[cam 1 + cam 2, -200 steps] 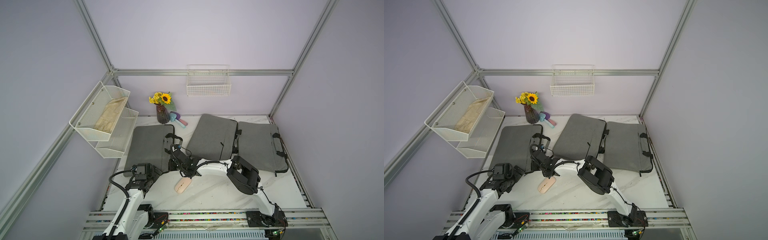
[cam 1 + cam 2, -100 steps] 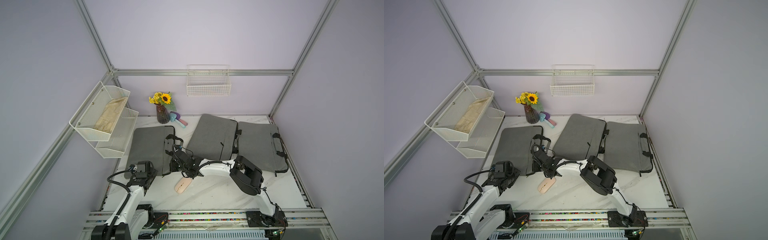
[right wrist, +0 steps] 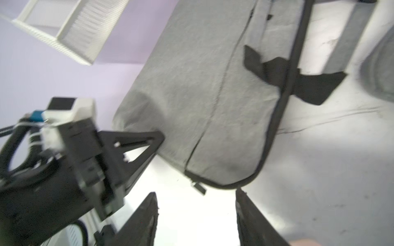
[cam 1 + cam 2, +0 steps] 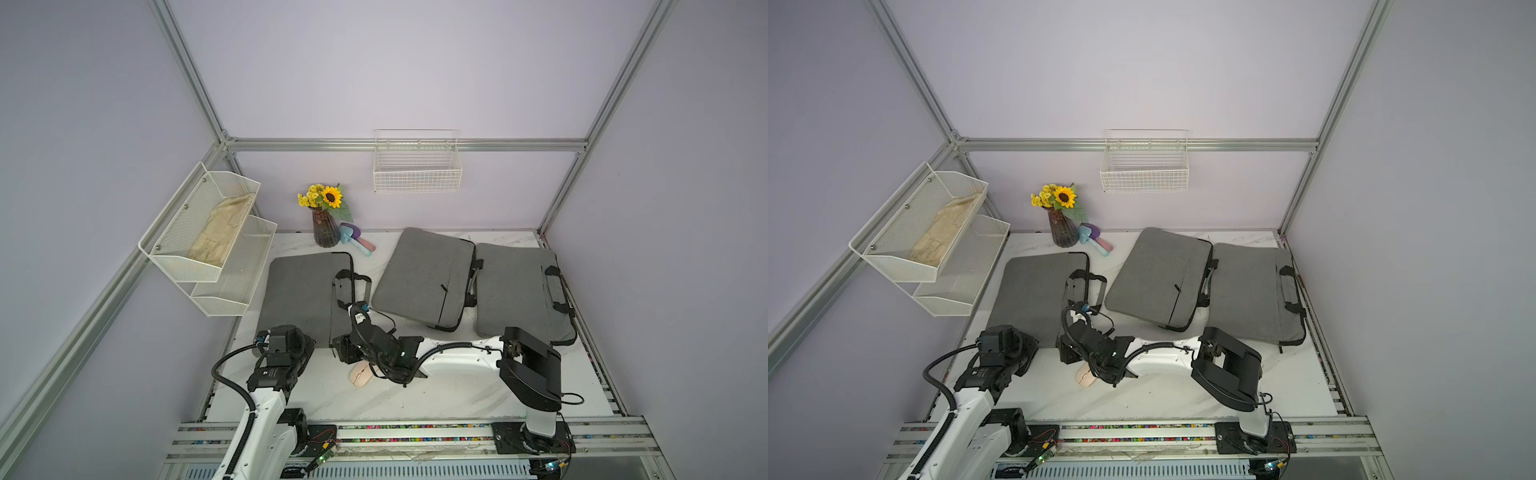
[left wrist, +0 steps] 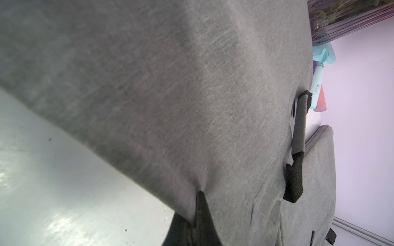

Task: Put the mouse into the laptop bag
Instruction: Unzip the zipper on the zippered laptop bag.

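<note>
Since 1 second ago, my left gripper (image 3: 158,138) has clamped the laptop bag's near edge, and the right gripper (image 3: 196,213) has spread, empty. The mouse (image 4: 358,374) lies untouched on the table (image 4: 415,395) at the bag's 5 o'clock. I judge pickup and insertion remain.

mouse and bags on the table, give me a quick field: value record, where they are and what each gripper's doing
mouse: on the table, outside every bag, partly under the right arm
left gripper: shut on the left bag's near edge
right gripper: open, empty, by that bag's zip pull
other bags: middle bag, right bag, no gripper on them
</note>
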{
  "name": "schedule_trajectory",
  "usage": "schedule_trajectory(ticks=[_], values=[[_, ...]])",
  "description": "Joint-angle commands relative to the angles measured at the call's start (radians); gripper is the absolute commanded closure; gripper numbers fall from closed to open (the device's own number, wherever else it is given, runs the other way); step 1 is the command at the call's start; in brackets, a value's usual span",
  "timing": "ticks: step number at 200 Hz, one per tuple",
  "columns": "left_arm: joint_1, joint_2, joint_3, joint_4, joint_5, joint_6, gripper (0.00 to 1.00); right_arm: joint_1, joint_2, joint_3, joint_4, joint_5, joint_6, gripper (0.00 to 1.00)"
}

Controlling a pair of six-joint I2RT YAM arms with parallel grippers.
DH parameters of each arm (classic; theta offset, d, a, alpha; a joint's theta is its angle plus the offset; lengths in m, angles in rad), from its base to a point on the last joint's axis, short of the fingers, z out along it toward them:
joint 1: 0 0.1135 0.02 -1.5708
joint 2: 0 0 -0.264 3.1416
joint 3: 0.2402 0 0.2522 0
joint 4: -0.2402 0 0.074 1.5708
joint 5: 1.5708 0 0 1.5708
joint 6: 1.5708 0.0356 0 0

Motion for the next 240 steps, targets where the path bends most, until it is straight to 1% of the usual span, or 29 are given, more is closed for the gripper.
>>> schedule_trajectory(ticks=[1,33,55,73,112,131,168,213,223,240], values=[[-0.017,0.015,0.046,0.018,0.069,-0.001,1.0,0.062,0.028,-0.007,0.056,0.095,-0.025,0.41],[-0.021,0.032,0.065,0.008,0.066,0.003,1.0,0.077,0.176,0.115,-0.049,0.145,0.043,0.41],[-0.021,0.027,0.071,-0.003,0.065,0.008,1.0,0.076,0.229,0.146,-0.05,0.165,0.058,0.42],[-0.022,0.021,0.071,-0.007,0.063,0.007,1.0,0.076,0.244,0.162,-0.088,0.225,0.087,0.42],[-0.022,0.015,0.076,-0.012,0.073,0.007,1.0,0.076,0.278,0.167,-0.074,0.234,0.086,0.43],[-0.022,0.011,0.073,-0.012,0.072,0.008,1.0,0.077,0.303,0.19,-0.05,0.226,0.064,0.46],[-0.022,0.007,0.069,-0.016,0.066,0.004,1.0,0.069,0.347,0.238,-0.049,0.231,0.067,0.49],[-0.022,0.007,0.064,-0.019,0.065,0.003,1.0,0.063,0.36,0.255,-0.064,0.24,0.08,0.5],[-0.021,0.007,0.063,-0.019,0.062,0.003,1.0,0.062,0.362,0.258,-0.063,0.242,0.082,0.55],[-0.021,0.01,0.062,-0.019,0.058,0.003,1.0,0.061,0.365,0.262,-0.074,0.248,0.085,0.72]])
